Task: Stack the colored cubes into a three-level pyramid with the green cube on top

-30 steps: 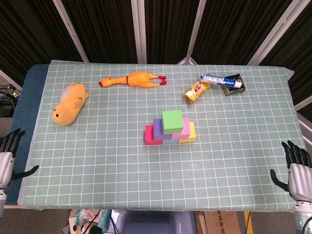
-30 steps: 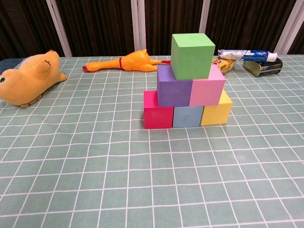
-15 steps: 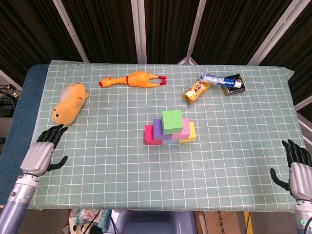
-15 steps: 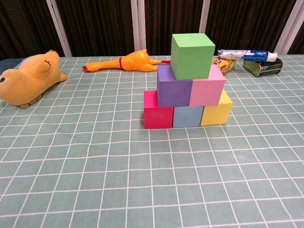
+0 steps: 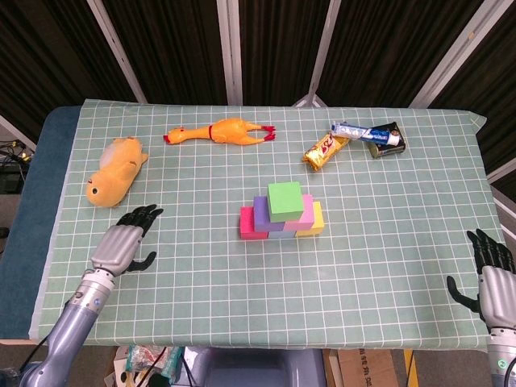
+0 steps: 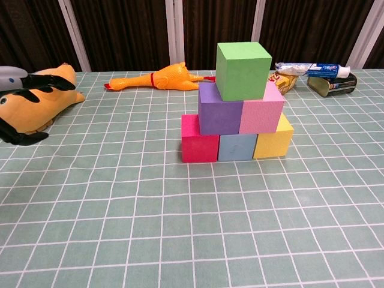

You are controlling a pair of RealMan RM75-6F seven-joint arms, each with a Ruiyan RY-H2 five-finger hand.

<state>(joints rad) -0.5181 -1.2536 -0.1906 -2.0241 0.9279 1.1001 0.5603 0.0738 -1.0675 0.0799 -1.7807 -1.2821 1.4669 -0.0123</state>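
Note:
A three-level pyramid stands mid-table. Its bottom row is a red cube, a blue cube and a yellow cube. A purple cube and a pink cube form the second level. The green cube sits on top. My left hand hovers over the table well left of the pyramid, fingers spread, holding nothing. My right hand stays at the table's right edge, fingers apart and empty.
An orange plush toy lies at the left, just behind my left hand. A rubber chicken lies at the back. A snack bar, a toothpaste tube and a dark can sit at the back right.
My left arm has swung in from the table's left edge toward the middle, now in front of the plush toy. The pyramid and my right hand have not moved.

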